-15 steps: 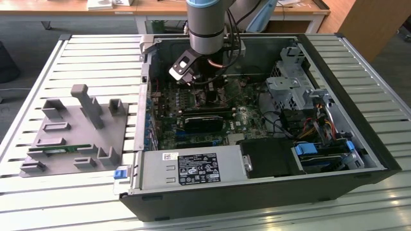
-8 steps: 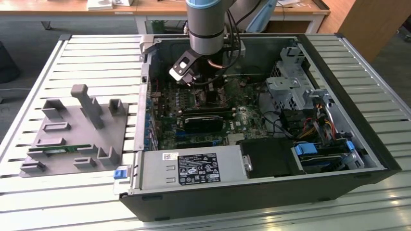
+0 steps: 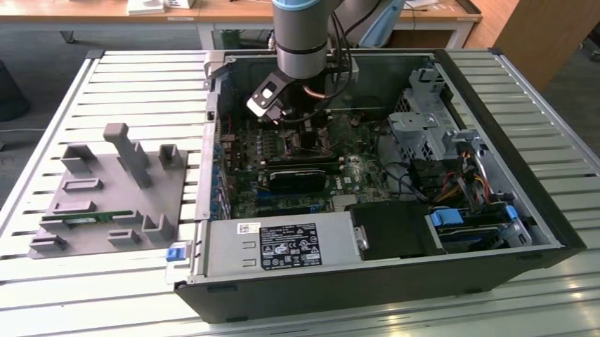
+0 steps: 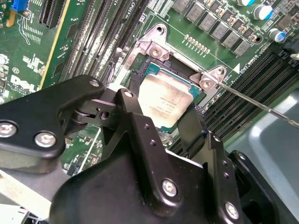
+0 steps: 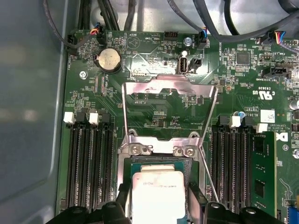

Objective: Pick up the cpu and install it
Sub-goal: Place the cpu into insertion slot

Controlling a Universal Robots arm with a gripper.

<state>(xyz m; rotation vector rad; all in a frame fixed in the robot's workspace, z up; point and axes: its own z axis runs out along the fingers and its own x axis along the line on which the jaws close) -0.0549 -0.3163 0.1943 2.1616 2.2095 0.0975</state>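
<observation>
Partly hidden cpu (image 4: 167, 94), end effector (image 4: 163, 101) in front

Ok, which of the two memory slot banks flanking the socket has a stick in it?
The bank on the socket lever's side: a green stick stands in its outer slot. The other bank shows bare black slots.

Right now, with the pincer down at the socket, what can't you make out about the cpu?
- Whether the pincer grips the cpu or merely flanks it: in both wrist views its own body covers the contact edges.
- Whether the cpu sits flat in the socket: the second wrist view has its near edge behind the pincer; the first wrist view's frame cuts it off.
</observation>
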